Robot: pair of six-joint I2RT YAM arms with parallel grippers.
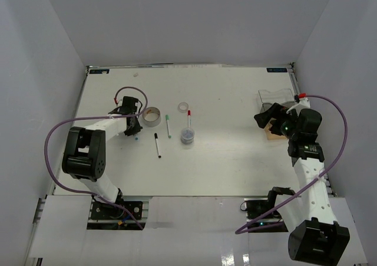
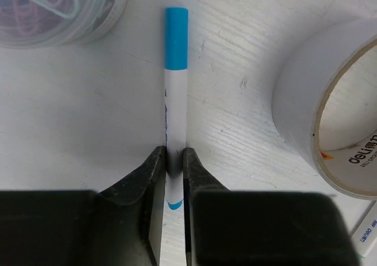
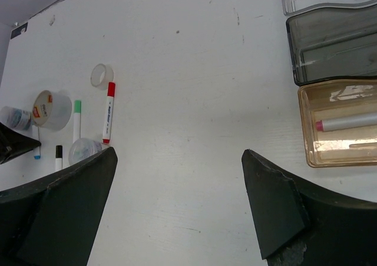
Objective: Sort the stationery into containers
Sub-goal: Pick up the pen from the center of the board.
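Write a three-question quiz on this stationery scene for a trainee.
1. True or false: the left gripper is shut on the blue-capped marker.
2. Which cap colour has the marker lying in the tan tray? A red, B pink, C green.
3. Fill in: the right gripper has its jaws ____.
Key: 1 true; 2 B; 3 open.

The tape roll (image 2: 297, 95) is showing the brand "deli" printed on its inner cardboard core, with Chinese characters beside it. The blue-capped marker (image 2: 175, 95) is carrying faint blue lettering along its barrel, too blurred to read.
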